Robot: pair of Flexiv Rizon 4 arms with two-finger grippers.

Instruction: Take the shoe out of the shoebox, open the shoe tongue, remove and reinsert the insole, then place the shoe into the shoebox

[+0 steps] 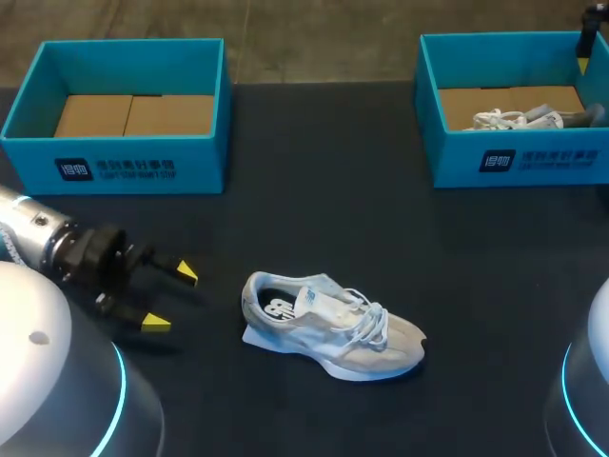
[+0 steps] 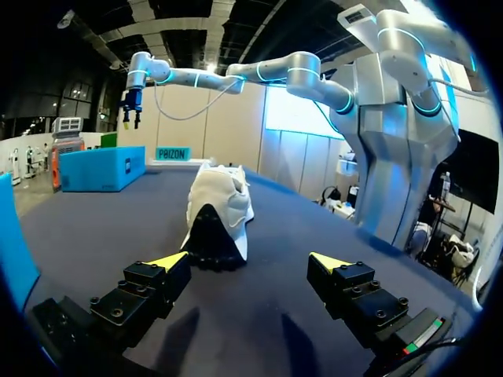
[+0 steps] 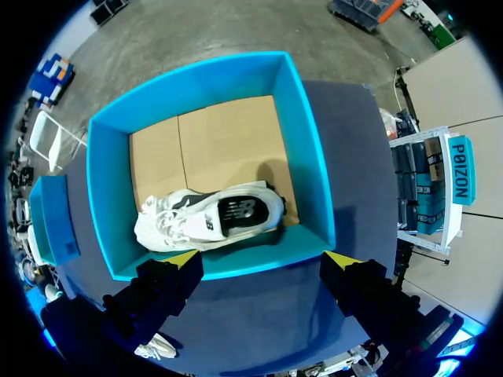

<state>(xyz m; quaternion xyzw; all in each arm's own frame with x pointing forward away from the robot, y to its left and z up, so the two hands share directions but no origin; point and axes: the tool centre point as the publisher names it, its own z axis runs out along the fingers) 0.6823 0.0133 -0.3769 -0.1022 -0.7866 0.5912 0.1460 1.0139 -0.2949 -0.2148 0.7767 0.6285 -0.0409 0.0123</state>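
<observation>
Yellow-tipped left gripper (image 2: 250,261) is nearest: low over the black table top (image 1: 314,219), fingers spread wide with nothing between them, aimed at the heel of the pale grey-and-white lace-up sneaker (image 1: 333,324). The sneaker stands on its sole mid-table, outside both boxes and well apart from each, heel toward the left gripper, near but not touching. Judgement: it is set in the open so both arms can reach the tongue and insole, and the heel-on approach suits steadying it. The open teal cardboard left box (image 1: 143,152) shows only its brown floor and is likely the destination. The matching teal right box (image 1: 533,162) holds a second white sneaker (image 3: 208,216). The right gripper (image 3: 263,258) hovers above that box, fingers apart, holding nothing. Print: white logo blocks on both box fronts and a logo on each insole, not transcribed.
</observation>
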